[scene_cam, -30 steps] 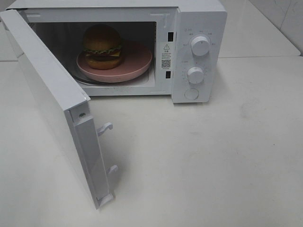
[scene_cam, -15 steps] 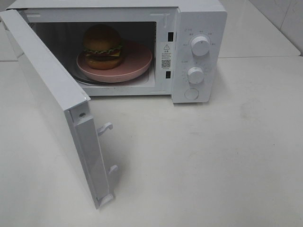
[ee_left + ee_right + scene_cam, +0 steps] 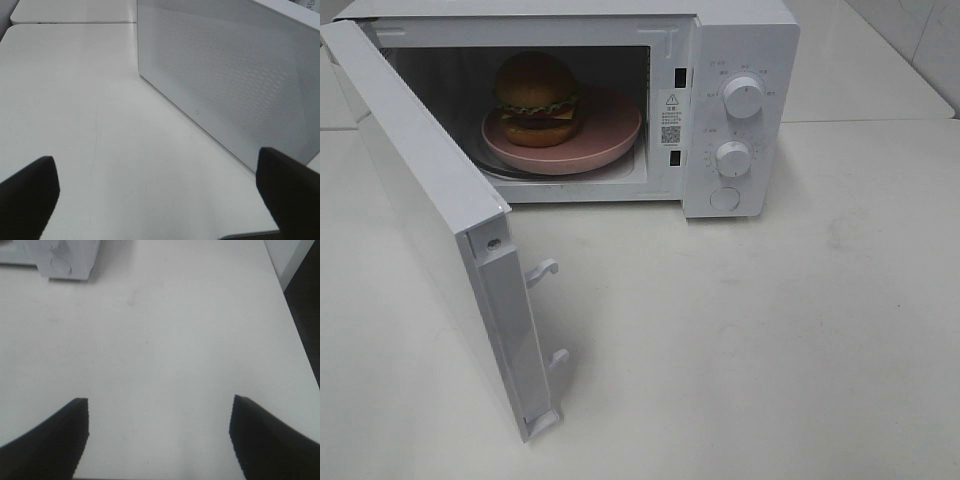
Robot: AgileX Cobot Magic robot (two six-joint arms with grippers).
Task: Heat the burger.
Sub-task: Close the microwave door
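Note:
The burger (image 3: 537, 97), with its golden-brown bun and dark filling, sits on a pink plate (image 3: 605, 135) inside the white microwave (image 3: 740, 40), whose door (image 3: 425, 215) stands wide open toward the front left. Neither arm shows in the exterior high view. My left gripper (image 3: 155, 187) is open over the bare table, with the perforated outer face of the door (image 3: 230, 80) ahead of it. My right gripper (image 3: 159, 432) is open above the table, well back from the microwave's lower front corner (image 3: 62, 262). Nothing lies between either pair of fingers.
Two white knobs (image 3: 743, 97) and a round button (image 3: 725, 198) sit on the microwave's control panel. The open door's latch hooks (image 3: 542, 270) jut out over the table. A table edge (image 3: 295, 315) runs beside the right gripper, with dark floor beyond.

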